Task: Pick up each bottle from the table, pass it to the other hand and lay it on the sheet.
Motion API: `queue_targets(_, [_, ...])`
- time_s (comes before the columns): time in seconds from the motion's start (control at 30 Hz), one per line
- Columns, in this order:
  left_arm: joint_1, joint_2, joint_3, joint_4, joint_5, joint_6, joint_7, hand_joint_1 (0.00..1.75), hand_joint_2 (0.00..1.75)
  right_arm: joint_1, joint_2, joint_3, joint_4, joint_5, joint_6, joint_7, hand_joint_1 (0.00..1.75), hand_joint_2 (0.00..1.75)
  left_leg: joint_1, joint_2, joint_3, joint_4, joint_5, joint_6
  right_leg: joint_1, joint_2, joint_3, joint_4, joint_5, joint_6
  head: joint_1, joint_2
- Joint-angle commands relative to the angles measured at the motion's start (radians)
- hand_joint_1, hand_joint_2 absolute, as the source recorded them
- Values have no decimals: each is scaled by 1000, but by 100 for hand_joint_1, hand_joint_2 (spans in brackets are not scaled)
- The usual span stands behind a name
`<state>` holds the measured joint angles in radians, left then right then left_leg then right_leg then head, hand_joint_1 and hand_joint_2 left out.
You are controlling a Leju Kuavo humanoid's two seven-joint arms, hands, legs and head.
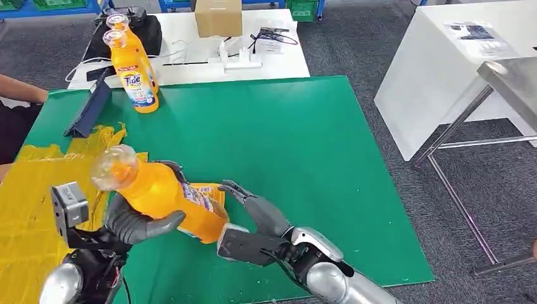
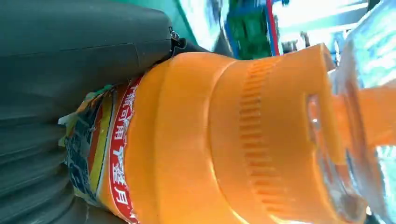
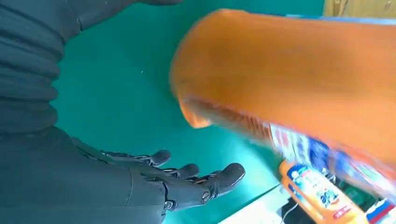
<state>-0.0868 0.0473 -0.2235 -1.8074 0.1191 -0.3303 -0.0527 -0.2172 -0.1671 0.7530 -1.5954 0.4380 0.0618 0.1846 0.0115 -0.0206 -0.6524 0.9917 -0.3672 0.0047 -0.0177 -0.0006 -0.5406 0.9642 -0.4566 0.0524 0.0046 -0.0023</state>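
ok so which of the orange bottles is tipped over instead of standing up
The bottle in the left hand: that bottle is tilted, off the table. Another bottle lies on its side on the mat beneath it, and the other two stand upright at the far edge of the green mat.

The bottle [image 1: 161,199] lies tilted in the left hand [image 1: 136,221] above the mat [image 1: 304,158], at the sheet's [image 1: 31,190] right edge. The right hand [image 1: 256,221] is just right of its base. Two standing bottles [image 1: 133,63] are at the mat's far left, and a cardboard box [image 1: 218,17] is on the table [image 1: 278,60] behind.
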Motion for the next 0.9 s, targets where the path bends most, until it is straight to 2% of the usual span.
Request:
queue_targets(0.03, [-132, 111, 116, 132, -417, 82, -84, 175, 175, 117, -8, -127, -134, 72, 36, -13, 0, 175, 0, -1, 3, 1, -1, -1, 1, -3, 3, 2, -3, -3, 0, 0])
queue_targets(0.17, [-202, 235, 32, 218, -894, 217, -86, 175, 175, 127, -1, -126, -148, 97, 52, -21, 0, 175, 0, 0, 2, 1, -1, -1, 1, -2, 2, 1, -2, -3, 0, 0])
queue_targets(0.23, [-235, 275, -1, 279, -1043, 267, -97, 175, 175, 115, 9, -120, -145, 100, 59, -20, 0, 175, 1, -1, 3, 2, -1, -1, 1, -3, 4, 2, -3, -4, 0, 0])
queue_targets(0.3, [-249, 297, -19, 311, -1072, 249, -110, 175, 175, 108, 11, -115, -143, 101, 64, -18, 0, 175, 1, -2, 5, 2, -2, -1, 1, -4, 4, 3, -4, -5, 0, 0])
queue_targets(0.37, [-276, 331, -58, 366, -1184, 272, -93, 175, 175, 101, 16, -112, -142, 101, 70, -14, 0, 175, 0, 1, 2, 0, 0, 0, 1, -1, -3, 1, -1, -3, 0, 0])
queue_targets(0.47, [-317, 364, -101, 436, -1238, 256, -95, 175, 175, 94, 15, -105, -131, 103, 79, -3, 0, 175, 1, 0, 4, 1, -1, 0, 1, -3, 0, 2, -3, -4, 0, 0])
queue_targets(0.6, [-359, 386, -131, 492, -1260, 245, -99, 175, 175, 84, 15, -94, -113, 101, 84, -3, 0, 175, 0, 1, 1, 0, 0, 0, 1, -1, -8, 0, -1, -2, 0, 0])
queue_targets(0.77, [-452, 380, -189, 645, -1304, 137, -44, 175, 175, 52, 27, -70, -73, 98, 101, 4, 0, 175, 1, 1, 2, 0, -1, 0, 1, -1, -6, 1, -2, -3, 0, 0])
queue_targets(0.9, [-508, 370, -215, 787, -1257, 63, -38, 175, 175, 27, 32, -51, -39, 89, 109, 9, 0, 175, 0, 1, 2, 0, 0, 0, 1, -1, 2, 0, -1, -2, 0, 0])
